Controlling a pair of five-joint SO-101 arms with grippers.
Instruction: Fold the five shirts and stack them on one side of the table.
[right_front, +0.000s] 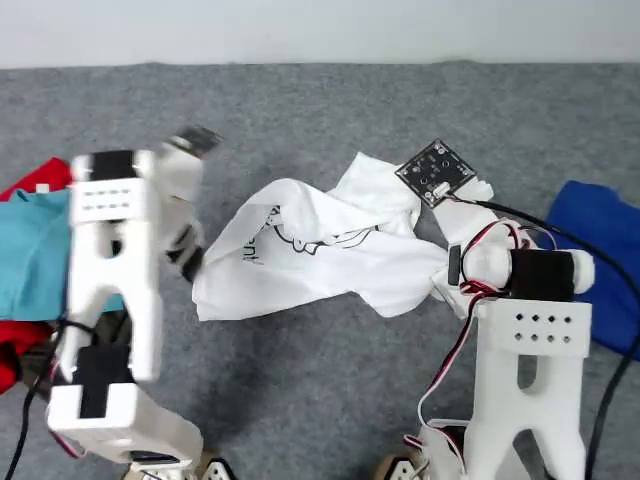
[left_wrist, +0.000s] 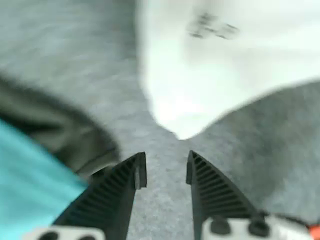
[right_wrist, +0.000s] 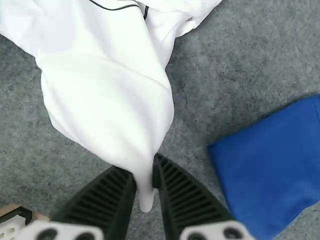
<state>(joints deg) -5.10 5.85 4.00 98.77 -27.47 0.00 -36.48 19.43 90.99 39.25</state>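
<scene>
A crumpled white shirt (right_front: 310, 250) with black print lies in the middle of the grey table. My right gripper (right_wrist: 144, 181) is shut on a fold of the white shirt (right_wrist: 110, 95) at its right side. My left gripper (left_wrist: 165, 172) stands open just off the white shirt's (left_wrist: 210, 75) left corner, with bare cloth-covered table between its fingers. The left arm (right_front: 120, 260) stands over a teal shirt (right_front: 35, 250) that lies on a red one (right_front: 40, 180) at the left edge. A folded blue shirt (right_front: 600, 250) lies at the right edge, also seen as blue cloth (right_wrist: 270, 170) beside my right gripper.
The table is covered with grey felt (right_front: 330, 400). A dark garment (left_wrist: 55, 130) lies between the teal shirt (left_wrist: 30, 180) and my left gripper. The right arm's base (right_front: 520, 390) and cables stand at the front right.
</scene>
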